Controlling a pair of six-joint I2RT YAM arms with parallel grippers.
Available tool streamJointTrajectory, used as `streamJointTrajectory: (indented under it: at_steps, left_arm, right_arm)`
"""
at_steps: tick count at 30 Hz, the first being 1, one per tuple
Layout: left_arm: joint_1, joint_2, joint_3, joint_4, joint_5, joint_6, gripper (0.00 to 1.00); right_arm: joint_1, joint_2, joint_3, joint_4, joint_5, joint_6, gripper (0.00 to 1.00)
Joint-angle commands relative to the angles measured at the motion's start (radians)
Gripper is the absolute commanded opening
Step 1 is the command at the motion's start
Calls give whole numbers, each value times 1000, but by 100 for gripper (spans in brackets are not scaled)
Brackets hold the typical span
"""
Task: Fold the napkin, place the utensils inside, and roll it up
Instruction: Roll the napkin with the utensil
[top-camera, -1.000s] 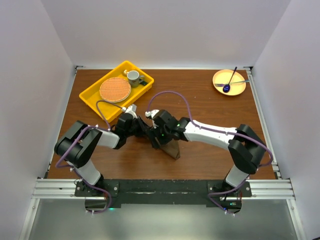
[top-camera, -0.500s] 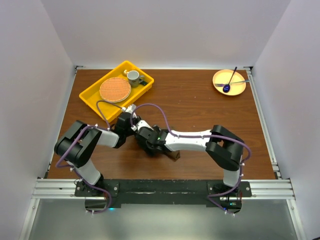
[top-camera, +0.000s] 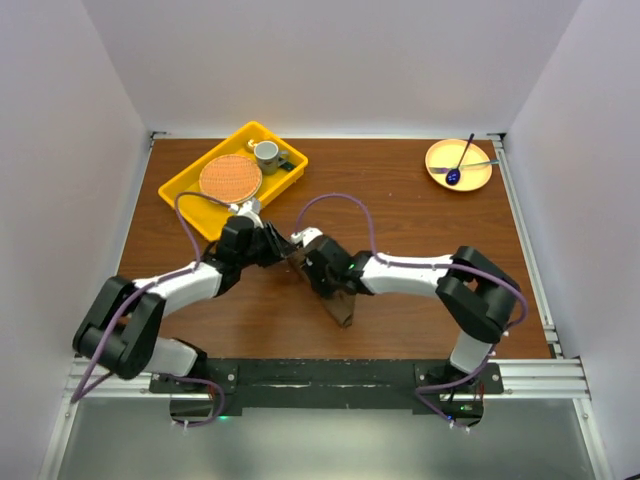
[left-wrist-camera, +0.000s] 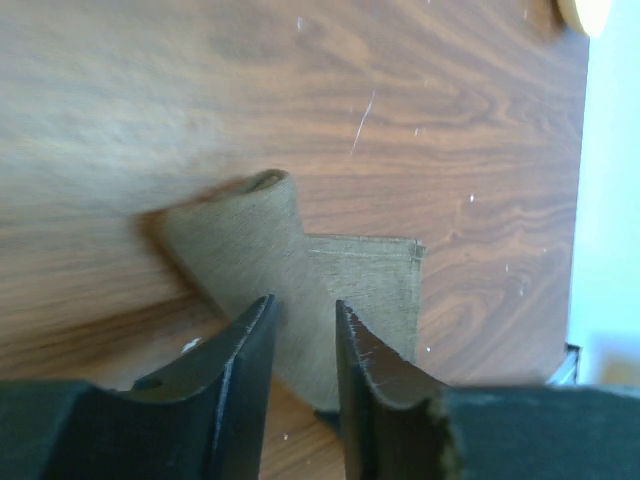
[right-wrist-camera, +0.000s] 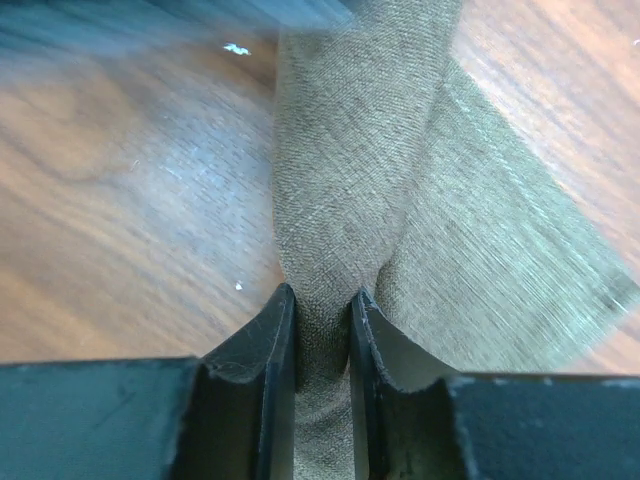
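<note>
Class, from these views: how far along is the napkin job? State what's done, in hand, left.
Done: the napkin is folded into a narrow band, one end curled over. In hand: the right claw pinches it; the left claw is raised clear of it, holding nothing. Left: rolling it up. No gold utensils show, so whether they are inside cannot be told.

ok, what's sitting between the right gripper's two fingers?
The napkin: the right wrist view shows a bunched fold of it pinched inside the right gripper, with bare wooden tabletop to the side.
</note>
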Motion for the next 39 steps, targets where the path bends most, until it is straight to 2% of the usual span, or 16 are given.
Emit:
streamJointTrajectory:
  at_steps: [1, 2, 6, 9, 14, 18, 22, 27, 31, 32, 34, 35, 36, 39]
  left_arm:
    - [20, -131, 132, -175, -95, 97, 37]
    - [19, -140, 148, -187, -95, 103, 37]
    - [16, -131, 186, -192, -59, 103, 38]
    - [11, -91, 159, -116, 5, 72, 38]
    - [-43, -7, 87, 110, 82, 16, 34]
    - [-78, 117, 76, 231, 97, -12, 29]
    - [-81, 191, 76, 262, 77, -23, 25]
    - [-81, 261, 44, 172, -25, -12, 16]
    - [-81, 326, 16, 161, -56, -8, 10]
    - [-80, 346, 16, 158, -56, -4, 9]
    - [-80, 360, 10, 155, -58, 3, 6]
    - [-78, 361, 10, 147, -59, 5, 6]
    - [-80, 360, 4, 147, -61, 11, 5]
    - [-78, 360, 2, 143, -55, 12, 4]
  right_arm:
    - [-178, 6, -68, 27, -461, 9, 5]
    - [-233, 15, -75, 42, -630, 18, 6]
    - [-370, 102, -124, 208, -974, 165, 8]
    - [-424, 184, -147, 300, -1099, 244, 8]
    - [-445, 225, -167, 349, -1090, 286, 8]
    - [-447, 230, -165, 317, -1057, 260, 7]
    - [-447, 198, -158, 231, -980, 194, 8]
    - [-444, 133, -113, 67, -868, 86, 12]
    - [-404, 66, -52, -66, -721, 10, 19]
    - [-392, 34, -39, -119, -645, -8, 26]
    - [-346, 2, 2, -169, -561, -22, 32]
    - [-326, -17, 14, -207, -500, -28, 42]
    - [-270, -56, 28, -227, -368, -30, 49]
    - [-170, -98, 85, -290, -110, -24, 66]
